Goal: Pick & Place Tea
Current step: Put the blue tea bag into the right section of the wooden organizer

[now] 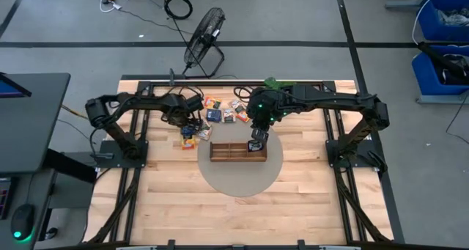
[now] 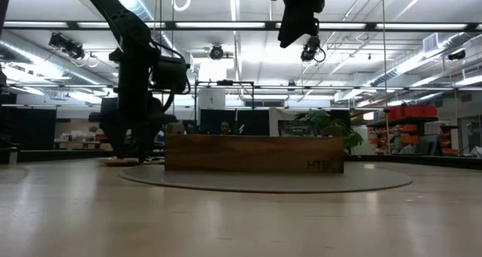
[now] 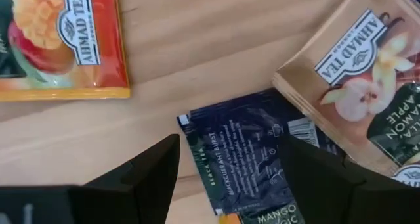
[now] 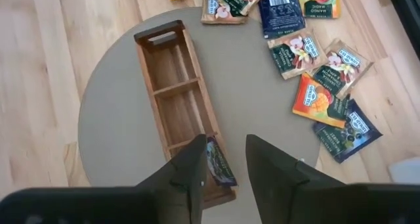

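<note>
Left gripper (image 3: 226,178) spread wide over the dark blue packet (image 3: 252,158) at centre frame, right gripper (image 4: 223,161) empty above the tray (image 4: 177,86) — overlapping neighbours could lift together.

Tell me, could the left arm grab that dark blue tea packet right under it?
Probably yes. The left gripper is open right above the dark blue packet, with a finger on either side. One edge is tucked under a beige packet, which might shift.
</note>
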Robot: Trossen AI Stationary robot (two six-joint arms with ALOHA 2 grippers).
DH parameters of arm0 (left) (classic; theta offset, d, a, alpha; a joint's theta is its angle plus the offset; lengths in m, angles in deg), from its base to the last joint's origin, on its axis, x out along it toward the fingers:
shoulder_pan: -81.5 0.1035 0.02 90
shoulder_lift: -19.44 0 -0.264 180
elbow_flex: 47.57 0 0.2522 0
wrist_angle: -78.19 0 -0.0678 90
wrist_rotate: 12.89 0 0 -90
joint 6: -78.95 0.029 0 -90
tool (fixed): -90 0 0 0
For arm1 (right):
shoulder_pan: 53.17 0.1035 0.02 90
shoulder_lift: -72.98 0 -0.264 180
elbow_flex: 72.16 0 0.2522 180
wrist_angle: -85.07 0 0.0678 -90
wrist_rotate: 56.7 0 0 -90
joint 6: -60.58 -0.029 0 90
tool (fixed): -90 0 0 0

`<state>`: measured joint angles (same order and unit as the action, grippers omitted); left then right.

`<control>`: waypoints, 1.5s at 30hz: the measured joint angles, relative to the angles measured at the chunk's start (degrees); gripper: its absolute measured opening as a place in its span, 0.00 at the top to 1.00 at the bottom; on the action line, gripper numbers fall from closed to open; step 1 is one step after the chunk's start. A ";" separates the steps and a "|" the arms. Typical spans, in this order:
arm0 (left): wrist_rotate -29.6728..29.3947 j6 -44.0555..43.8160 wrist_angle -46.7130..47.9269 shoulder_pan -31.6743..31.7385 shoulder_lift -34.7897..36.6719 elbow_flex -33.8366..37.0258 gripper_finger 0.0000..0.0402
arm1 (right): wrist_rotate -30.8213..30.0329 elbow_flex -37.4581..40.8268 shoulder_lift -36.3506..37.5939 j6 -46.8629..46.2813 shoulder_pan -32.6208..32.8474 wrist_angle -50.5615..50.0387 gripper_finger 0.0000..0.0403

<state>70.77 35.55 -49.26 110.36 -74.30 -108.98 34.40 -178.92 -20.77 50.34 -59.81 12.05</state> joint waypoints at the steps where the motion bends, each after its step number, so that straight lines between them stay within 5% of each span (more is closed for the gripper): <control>1: 0.02 0.04 -0.10 -0.18 -0.39 -0.15 0.34 | 0.00 0.00 0.00 0.05 0.00 0.02 0.72; 9: 1.76 0.49 -3.48 -0.18 -1.66 -0.04 0.45 | 1.35 0.00 0.00 0.04 -0.02 0.04 0.72; 24: 1.73 5.52 -6.70 -0.18 -1.27 0.09 0.98 | 1.44 0.00 0.00 -1.36 -0.02 0.62 0.72; 34: 1.23 5.76 -5.34 -1.05 7.84 0.34 0.83 | 1.36 0.00 0.00 -1.73 -0.02 0.77 0.72; 45: 1.08 2.11 -1.91 1.74 5.33 0.30 0.38 | 1.36 0.02 0.00 -1.71 -0.02 2.97 0.72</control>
<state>71.85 37.66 -51.16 112.11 -68.96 -108.68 35.76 -178.89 -20.77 48.63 -59.83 15.02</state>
